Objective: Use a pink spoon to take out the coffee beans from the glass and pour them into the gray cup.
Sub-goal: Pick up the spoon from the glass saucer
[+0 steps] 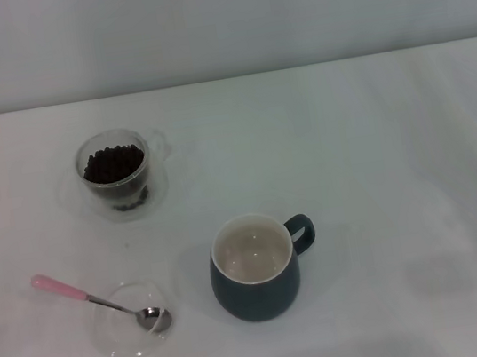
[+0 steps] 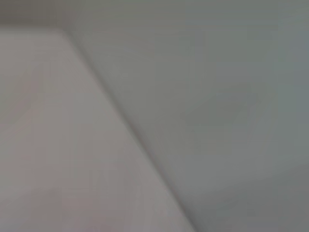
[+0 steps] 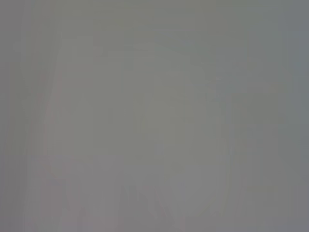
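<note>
Beans [image 1: 113,164] are held in the glass [image 1: 115,173] at ten o'clock from the cup [image 1: 255,267]; the spoon [image 1: 100,300] is rested on a dish [image 1: 126,325] at nine. Neither gripper is seen, so their states cannot be told.

A shallow clear glass dish [image 1: 121,326] sat on the white desk [image 1: 405,207], toward its near left part. A pale wall [image 1: 215,20] stood behind.

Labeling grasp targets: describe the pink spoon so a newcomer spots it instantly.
Start at the gray cup near the table's front. To its left lies a shallow clear dish; the pink spoon rests its shiny bowl in it, the scene's only pink handle angling away to the left.
</note>
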Controlling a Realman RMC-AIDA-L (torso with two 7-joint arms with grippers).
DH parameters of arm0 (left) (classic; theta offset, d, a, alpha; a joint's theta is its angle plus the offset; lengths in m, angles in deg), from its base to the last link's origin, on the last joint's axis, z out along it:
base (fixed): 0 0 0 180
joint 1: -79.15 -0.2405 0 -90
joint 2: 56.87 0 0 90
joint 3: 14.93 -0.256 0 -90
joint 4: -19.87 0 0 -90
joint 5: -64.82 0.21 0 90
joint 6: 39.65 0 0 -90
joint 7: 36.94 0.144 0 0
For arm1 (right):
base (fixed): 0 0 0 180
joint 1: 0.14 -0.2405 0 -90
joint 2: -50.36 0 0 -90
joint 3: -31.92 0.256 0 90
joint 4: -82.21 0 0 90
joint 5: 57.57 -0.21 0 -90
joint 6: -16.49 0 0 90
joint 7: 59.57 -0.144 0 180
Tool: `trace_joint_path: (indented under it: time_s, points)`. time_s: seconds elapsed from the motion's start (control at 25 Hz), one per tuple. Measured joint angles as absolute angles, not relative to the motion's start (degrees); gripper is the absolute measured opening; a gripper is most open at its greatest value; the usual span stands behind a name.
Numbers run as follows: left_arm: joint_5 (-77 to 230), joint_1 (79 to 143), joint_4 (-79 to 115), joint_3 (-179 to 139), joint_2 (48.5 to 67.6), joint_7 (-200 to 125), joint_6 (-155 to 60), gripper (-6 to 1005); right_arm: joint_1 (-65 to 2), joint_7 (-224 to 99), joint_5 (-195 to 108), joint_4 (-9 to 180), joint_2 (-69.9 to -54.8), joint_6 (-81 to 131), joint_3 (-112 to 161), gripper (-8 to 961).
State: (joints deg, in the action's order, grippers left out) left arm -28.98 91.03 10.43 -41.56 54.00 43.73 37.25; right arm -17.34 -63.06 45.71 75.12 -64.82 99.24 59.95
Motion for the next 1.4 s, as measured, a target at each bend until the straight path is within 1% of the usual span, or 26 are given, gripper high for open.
trace_joint_path:
  time_s: [0.12, 0.28, 0.52, 0.68, 1.0, 1.24, 1.4]
  points:
    - [-25.61, 91.39, 10.34, -41.57, 53.93, 41.8, 39.0, 846, -20.42, -61.06, 45.7, 74.81, -64.85, 96.23, 60.53, 858]
    - [-24.76, 91.76, 10.17, -41.57, 55.01, 41.95, 39.55, 846, -23.21, -60.76, 45.7, 75.04, -64.8, 94.01, 60.6, 858]
    - [-23.28, 92.69, 9.88, -41.55, 56.81, 41.72, 39.23, 846, -25.31, -60.62, 45.92, 75.45, -64.83, 93.27, 60.66, 858]
    - [-21.46, 93.35, 9.95, -41.55, 57.78, 41.21, 38.29, 846, -25.7, -60.62, 46.13, 75.47, -64.7, 93.04, 60.66, 858]
    - [-18.32, 95.03, 9.92, -41.55, 58.11, 40.46, 35.7, 845, -25.83, -60.62, 46.19, 75.78, -64.68, 92.79, 60.44, 857]
    - [-16.45, 97.1, 9.95, -41.56, 59.21, 40.14, 33.29, 845, -25.87, -60.62, 46.19, 75.73, -64.74, 92.76, 60.39, 857]
    - [-15.57, 98.14, 9.88, -41.55, 59.34, 40.12, 32.82, 845, -25.89, -60.62, 46.19, 75.7, -64.77, 92.46, 60.36, 857]
